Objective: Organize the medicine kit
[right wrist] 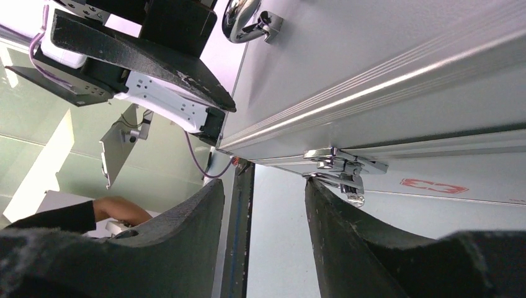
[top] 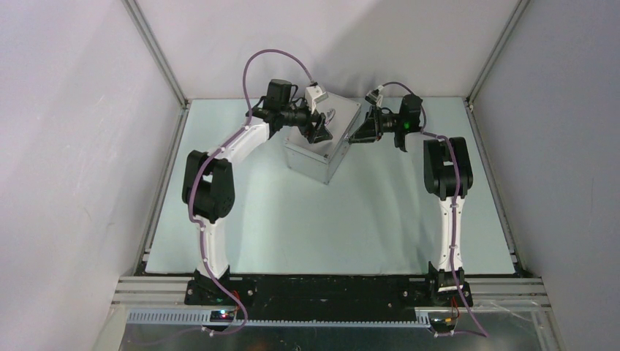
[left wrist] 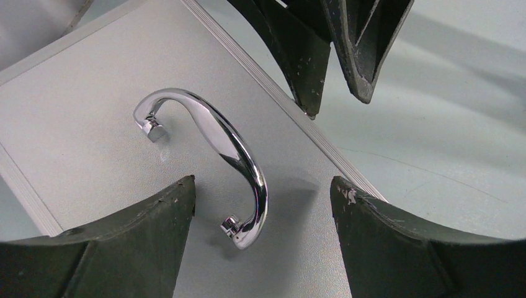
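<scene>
The medicine kit (top: 322, 150), a silver aluminium case, stands lid shut at the back middle of the table. My left gripper (left wrist: 262, 183) hovers open over the lid (left wrist: 80, 124). The near end of the curved chrome handle (left wrist: 217, 139) lies between its fingers without touching them. My right gripper (right wrist: 263, 184) is at the case's latched side wall, jaws apart with only air between them. Its right fingertip (right wrist: 322, 198) rests against the chrome latch (right wrist: 338, 166), beside a small red mark (right wrist: 432, 185). Seen from the left wrist, the right gripper's fingers (left wrist: 310, 56) hang just past the lid's edge.
The pale green table mat (top: 329, 219) is bounded by white enclosure walls and aluminium frame posts (top: 157, 55). Both arms reach in toward the case from either side. A person's forearm (right wrist: 115, 210) shows outside the enclosure in the right wrist view.
</scene>
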Available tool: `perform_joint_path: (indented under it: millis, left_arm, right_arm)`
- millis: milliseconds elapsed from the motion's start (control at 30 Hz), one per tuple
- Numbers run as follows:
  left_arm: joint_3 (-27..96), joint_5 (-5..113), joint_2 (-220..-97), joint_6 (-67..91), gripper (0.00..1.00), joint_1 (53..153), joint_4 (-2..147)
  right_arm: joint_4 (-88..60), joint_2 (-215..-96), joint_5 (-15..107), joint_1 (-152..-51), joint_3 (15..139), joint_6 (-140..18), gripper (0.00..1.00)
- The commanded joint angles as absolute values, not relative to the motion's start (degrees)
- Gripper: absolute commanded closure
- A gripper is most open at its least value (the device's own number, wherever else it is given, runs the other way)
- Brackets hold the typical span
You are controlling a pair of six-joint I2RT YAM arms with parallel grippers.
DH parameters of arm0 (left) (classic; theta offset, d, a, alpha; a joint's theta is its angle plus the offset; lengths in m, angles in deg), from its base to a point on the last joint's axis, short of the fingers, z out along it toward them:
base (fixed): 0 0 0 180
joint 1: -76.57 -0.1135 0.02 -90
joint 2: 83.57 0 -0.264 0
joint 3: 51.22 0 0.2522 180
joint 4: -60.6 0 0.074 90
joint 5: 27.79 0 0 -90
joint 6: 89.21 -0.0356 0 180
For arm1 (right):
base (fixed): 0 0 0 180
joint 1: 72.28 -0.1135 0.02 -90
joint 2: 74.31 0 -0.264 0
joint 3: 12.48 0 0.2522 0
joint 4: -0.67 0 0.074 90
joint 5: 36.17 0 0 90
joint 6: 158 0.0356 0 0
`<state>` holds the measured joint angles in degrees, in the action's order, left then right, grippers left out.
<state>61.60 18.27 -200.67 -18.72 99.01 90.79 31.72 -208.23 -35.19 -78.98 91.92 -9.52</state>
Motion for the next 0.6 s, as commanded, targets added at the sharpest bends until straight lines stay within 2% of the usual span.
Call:
perform_joint_path:
  millis: [0,567]
  left_arm:
    - [58.07,21.58,-205.35,-16.61,0.16,99.15,103.00]
    - [58.01,21.61,-205.26,-16.67,0.16,99.20,103.00]
  right_arm:
    - [32.02,-206.34,-36.19,-79.57,93.60,-10.43,0.45]
    - [25.95,-205.15,-32.93,-79.76,95.69,-14.42,0.46]
